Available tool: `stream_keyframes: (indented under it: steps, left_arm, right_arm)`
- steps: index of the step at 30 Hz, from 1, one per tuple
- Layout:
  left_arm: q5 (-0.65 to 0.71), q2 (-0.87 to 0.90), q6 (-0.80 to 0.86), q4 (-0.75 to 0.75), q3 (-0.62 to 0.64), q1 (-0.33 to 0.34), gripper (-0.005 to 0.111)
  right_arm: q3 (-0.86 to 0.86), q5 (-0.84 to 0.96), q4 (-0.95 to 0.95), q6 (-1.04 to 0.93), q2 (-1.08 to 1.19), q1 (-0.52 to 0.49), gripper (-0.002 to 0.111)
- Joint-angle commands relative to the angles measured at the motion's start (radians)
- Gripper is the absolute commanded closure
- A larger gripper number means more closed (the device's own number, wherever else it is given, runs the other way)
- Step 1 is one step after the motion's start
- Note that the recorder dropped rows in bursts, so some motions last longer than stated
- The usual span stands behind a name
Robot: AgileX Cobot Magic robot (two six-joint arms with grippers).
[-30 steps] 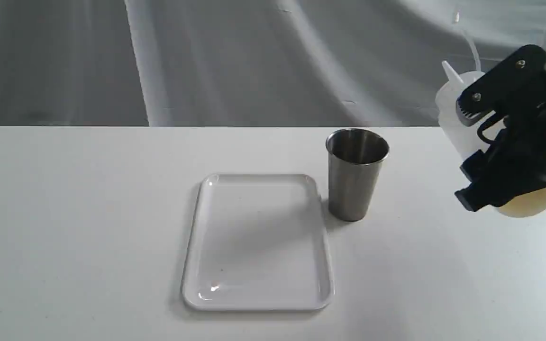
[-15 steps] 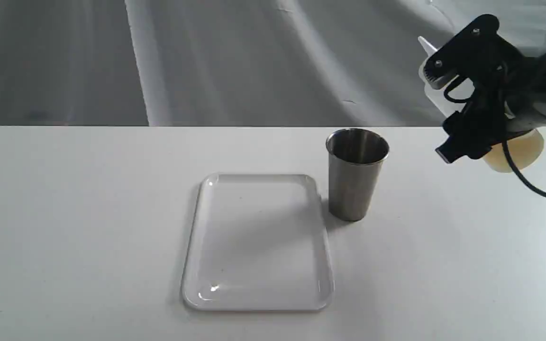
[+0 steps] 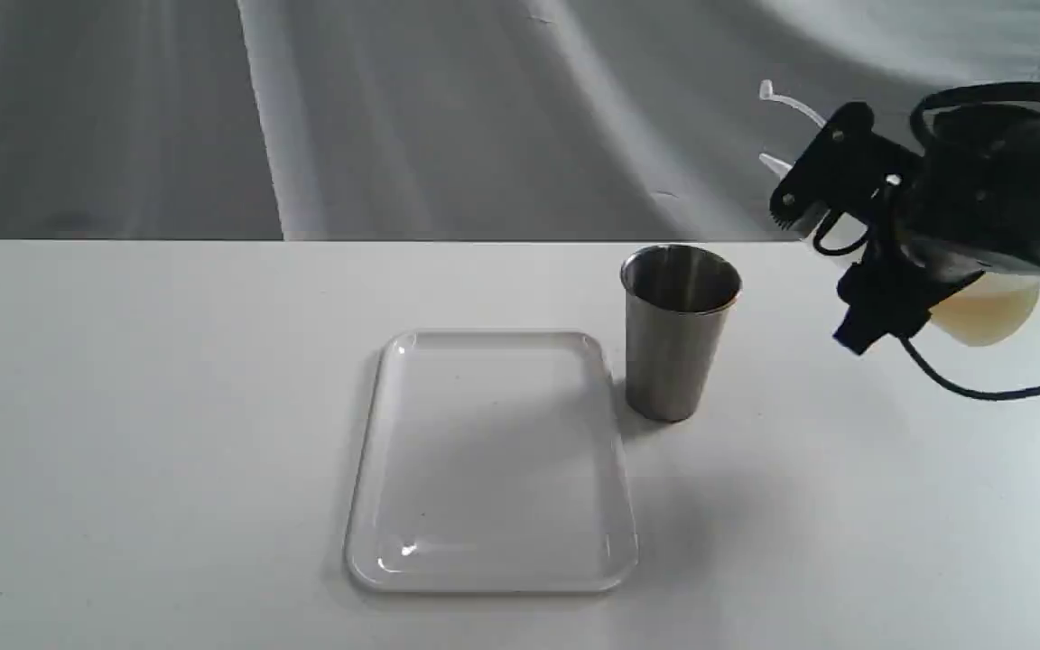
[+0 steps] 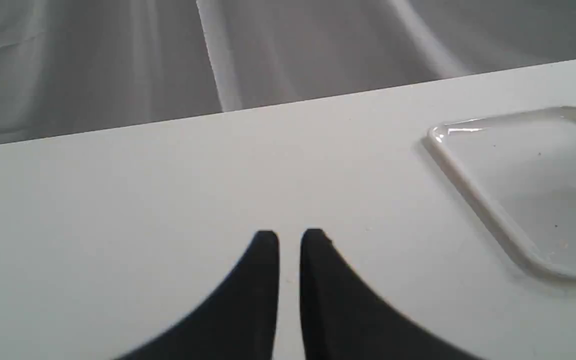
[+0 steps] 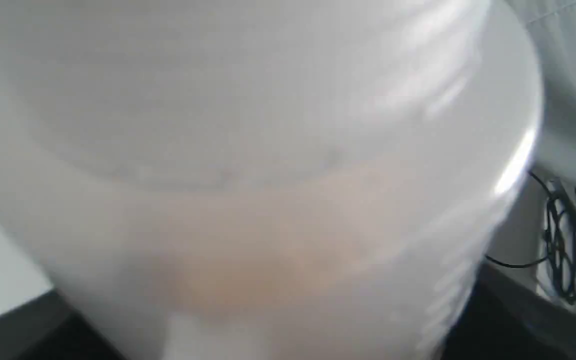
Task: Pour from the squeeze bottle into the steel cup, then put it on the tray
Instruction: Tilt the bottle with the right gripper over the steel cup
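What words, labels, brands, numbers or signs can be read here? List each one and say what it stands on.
None: no text, label, brand, number or sign is readable in any view.
The squeeze bottle, the steel cup and the tray show plain surfaces; the right wrist view of the bottle is blurred.

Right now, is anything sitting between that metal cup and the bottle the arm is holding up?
No. In the exterior view, only bare table lies between the steel cup and the squeeze bottle, which is held in the air, apart from the cup.

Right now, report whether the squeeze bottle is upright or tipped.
Tipped: squeeze bottle slants, nozzle toward the steel cup, amber liquid at base.
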Motion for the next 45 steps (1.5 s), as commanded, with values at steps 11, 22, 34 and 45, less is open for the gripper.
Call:
stream_keyframes:
  steps: [11, 22, 34, 45]
  left_arm:
    - [-0.007, -0.005, -0.002, 0.001, 0.004, -0.003, 0.098]
    - [-0.007, -0.005, -0.002, 0.001, 0.004, -0.003, 0.098]
    - [-0.007, -0.005, -0.002, 0.001, 0.004, -0.003, 0.098]
    - [-0.007, -0.005, -0.002, 0.001, 0.004, -0.003, 0.098]
  right_arm:
    - [-0.011, 0.043, -0.168, 0.004, 0.037, 0.042, 0.072]
    - [-0.011, 0.088, -0.161, 0.007, 0.037, 0.077, 0.072]
    - [-0.011, 0.143, -0.233, 0.005, 0.037, 0.080, 0.072]
    - [-0.011, 0.180, -0.346, 0.002, 0.041, 0.088, 0.072]
